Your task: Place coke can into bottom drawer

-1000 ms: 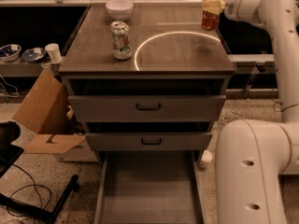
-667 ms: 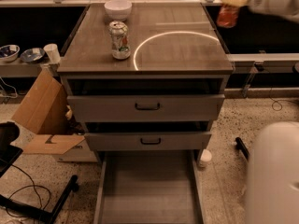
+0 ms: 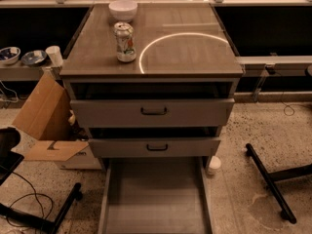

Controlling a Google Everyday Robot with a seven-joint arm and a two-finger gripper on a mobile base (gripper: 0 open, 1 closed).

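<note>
The bottom drawer (image 3: 155,199) is pulled out toward me at the lower middle of the camera view, a long shallow grey tray with a bare flat floor. The coke can is out of view. My gripper and arm are out of view as well. On the cabinet top (image 3: 195,57) stands a white and silver can with green and red markings (image 3: 125,42) at the left, and a white bowl (image 3: 123,9) sits behind it.
Two upper grey drawers with black handles (image 3: 154,111) stand partly open. A cardboard box (image 3: 46,126) sits left of the cabinet. A black stand's legs (image 3: 265,179) lie on the floor at right. A small white cup (image 3: 213,165) stands by the cabinet's right foot.
The arm, which held the red can above the cabinet's back right corner, has swung away to the right and left the view together with the can.
</note>
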